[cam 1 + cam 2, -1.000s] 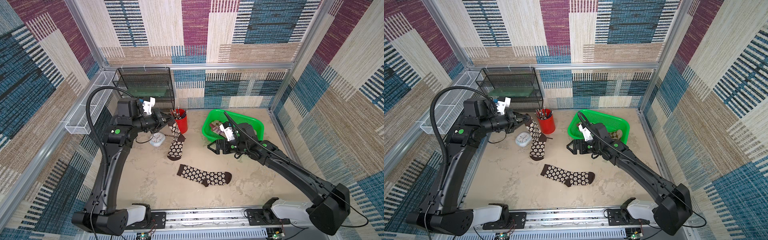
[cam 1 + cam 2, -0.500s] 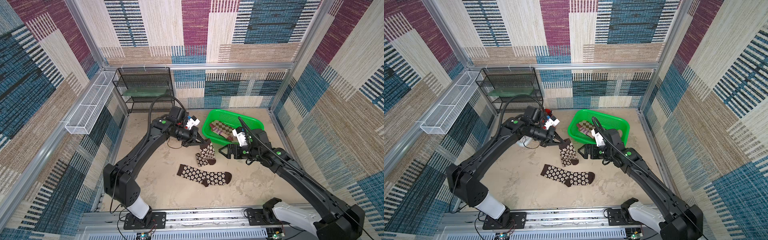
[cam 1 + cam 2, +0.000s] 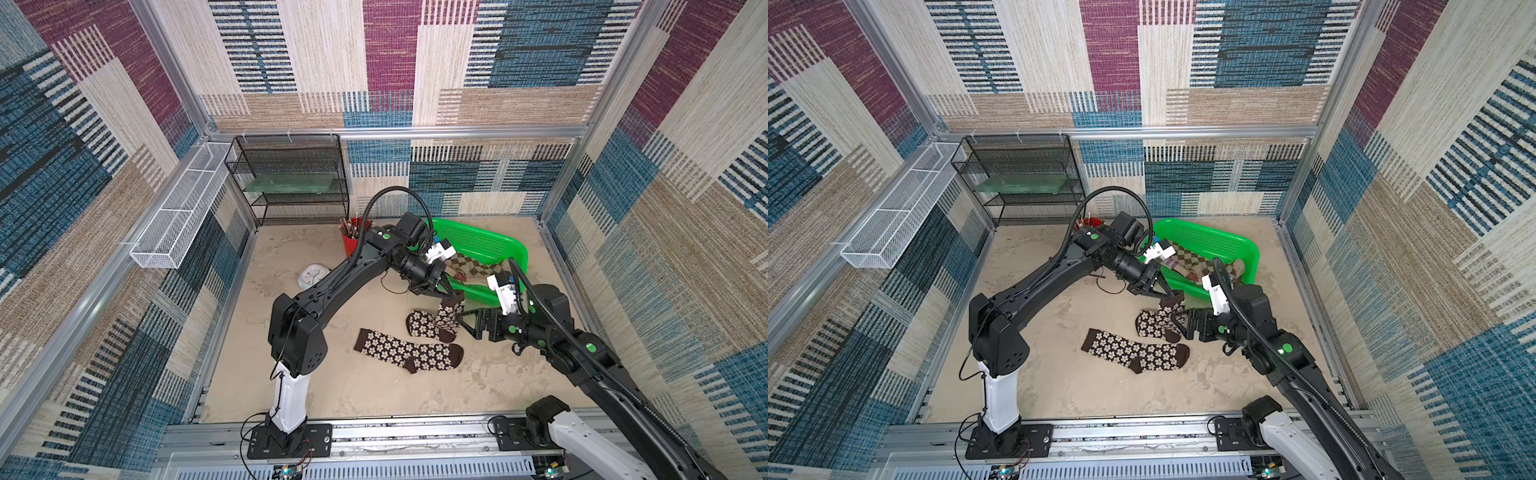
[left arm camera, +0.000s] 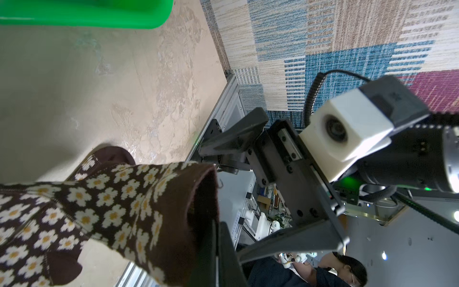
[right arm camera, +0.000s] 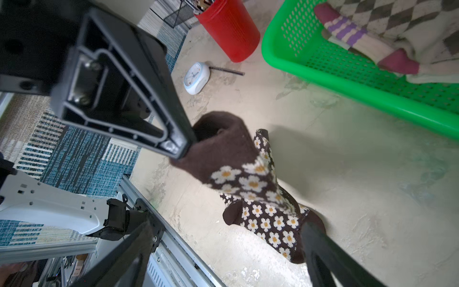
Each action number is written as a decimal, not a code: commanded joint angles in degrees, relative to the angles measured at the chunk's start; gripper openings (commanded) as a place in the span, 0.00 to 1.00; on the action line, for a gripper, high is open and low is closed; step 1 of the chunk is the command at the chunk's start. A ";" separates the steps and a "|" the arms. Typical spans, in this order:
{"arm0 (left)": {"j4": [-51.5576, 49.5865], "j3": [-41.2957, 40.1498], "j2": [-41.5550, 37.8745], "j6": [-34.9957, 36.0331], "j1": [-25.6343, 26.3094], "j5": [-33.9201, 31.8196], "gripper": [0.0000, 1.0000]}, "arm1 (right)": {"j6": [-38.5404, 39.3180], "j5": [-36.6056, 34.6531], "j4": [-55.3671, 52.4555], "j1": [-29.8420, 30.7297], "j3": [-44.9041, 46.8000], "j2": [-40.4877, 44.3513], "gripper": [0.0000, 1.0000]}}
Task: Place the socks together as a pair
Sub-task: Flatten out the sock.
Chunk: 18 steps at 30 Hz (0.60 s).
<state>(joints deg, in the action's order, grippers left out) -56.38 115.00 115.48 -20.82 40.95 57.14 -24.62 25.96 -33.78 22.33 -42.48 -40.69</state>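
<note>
A dark brown knit sock with white flowers [image 3: 432, 324] hangs by its cuff from the left gripper [image 3: 455, 294], whose jaws are clamped on it. Its foot end hangs above the beige stone-look table [image 3: 332, 386], just behind the flat-lying matching flowered sock [image 3: 409, 353]. The right gripper [image 3: 464, 325] stands wide open beside the hanging sock, holding nothing, in front of the green perforated plastic basket [image 3: 515, 249] holding other socks [image 3: 469, 264].

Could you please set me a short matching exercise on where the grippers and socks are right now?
Things: 1 left gripper; 2 right gripper; 3 argyle sock; 4 other flower sock
States: a in the green basket; b shut on the cuff of the hanging flower sock; c lying on the table; d open, beside the hanging flower sock
Pairs: 1-b, 2-d, 3-a, 4-c
</note>
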 commanded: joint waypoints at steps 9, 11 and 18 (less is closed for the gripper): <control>-4.43 4.58 5.60 5.07 0.30 8.59 0.00 | 5.82 10.41 9.68 -8.91 5.62 -0.05 0.95; -5.22 4.87 5.97 5.89 0.29 9.38 0.00 | 6.43 12.65 11.04 -10.63 5.54 -1.89 0.94; -6.09 4.60 6.66 7.40 0.29 10.54 0.00 | 10.21 26.91 13.88 -12.22 3.67 -6.62 0.86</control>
<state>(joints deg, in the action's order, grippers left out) -61.21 119.42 121.78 -16.05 41.28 65.36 -17.34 45.32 -23.44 10.20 -37.93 -47.03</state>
